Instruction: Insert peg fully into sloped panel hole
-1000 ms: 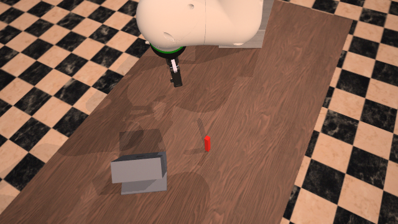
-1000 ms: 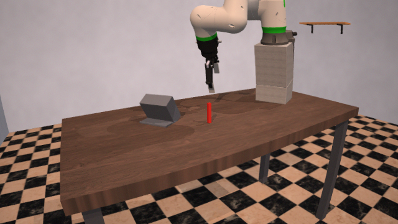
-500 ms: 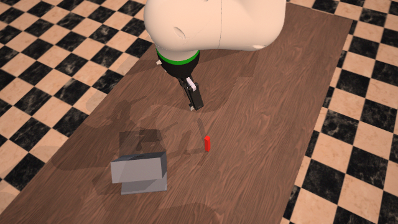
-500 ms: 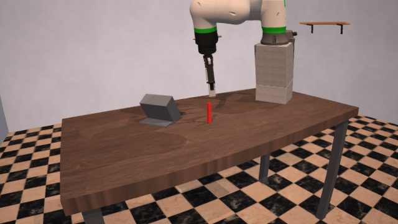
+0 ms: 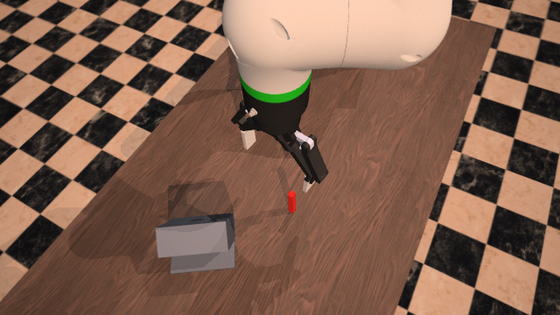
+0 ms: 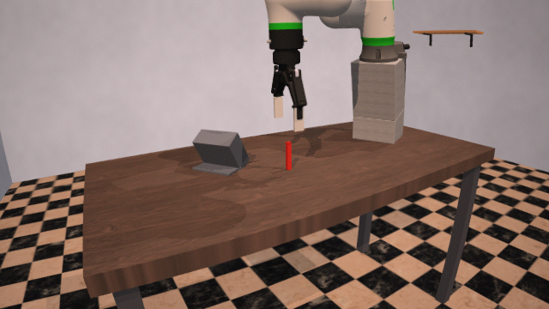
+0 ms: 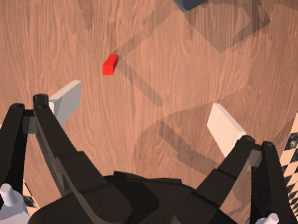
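A red peg (image 5: 291,201) stands upright on the wooden table; it also shows in the exterior view (image 6: 288,155) and in the wrist view (image 7: 109,64). My gripper (image 5: 277,166) (image 6: 288,115) hangs above the table, fingers pointing down, open and empty. It is higher than the peg and a little behind it.
The arm's grey pedestal (image 6: 378,100) stands at the far end of the table. A small shelf (image 6: 448,33) is on the wall behind. The table edges drop to a checkered floor on both sides.
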Available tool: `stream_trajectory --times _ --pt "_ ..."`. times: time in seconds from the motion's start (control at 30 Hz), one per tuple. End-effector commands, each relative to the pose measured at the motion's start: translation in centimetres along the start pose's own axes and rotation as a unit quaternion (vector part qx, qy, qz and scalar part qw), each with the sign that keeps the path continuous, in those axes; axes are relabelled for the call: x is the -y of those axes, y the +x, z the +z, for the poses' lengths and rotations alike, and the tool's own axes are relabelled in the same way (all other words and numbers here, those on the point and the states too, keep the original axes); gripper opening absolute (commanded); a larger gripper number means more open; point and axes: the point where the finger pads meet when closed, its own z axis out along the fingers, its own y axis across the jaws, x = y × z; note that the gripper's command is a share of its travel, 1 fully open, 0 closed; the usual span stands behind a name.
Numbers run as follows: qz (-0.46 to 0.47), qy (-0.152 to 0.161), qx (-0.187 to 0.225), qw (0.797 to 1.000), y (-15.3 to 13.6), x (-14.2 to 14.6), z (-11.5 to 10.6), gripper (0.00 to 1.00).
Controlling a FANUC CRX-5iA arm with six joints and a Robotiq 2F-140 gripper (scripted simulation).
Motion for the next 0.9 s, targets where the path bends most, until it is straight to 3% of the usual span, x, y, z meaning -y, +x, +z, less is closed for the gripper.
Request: stream_trajectory --times 0.0,0.2,0.87 --pt "-0.043 0.027 -0.014 0.999 1.2 2.9 -1.0 1.0" --pt "-0.065 0.04 -0.025 0.997 1.8 4.5 -1.6 1.0" --pt "-0.065 0.04 -0.025 0.997 1.9 4.7 1.5 1.0"
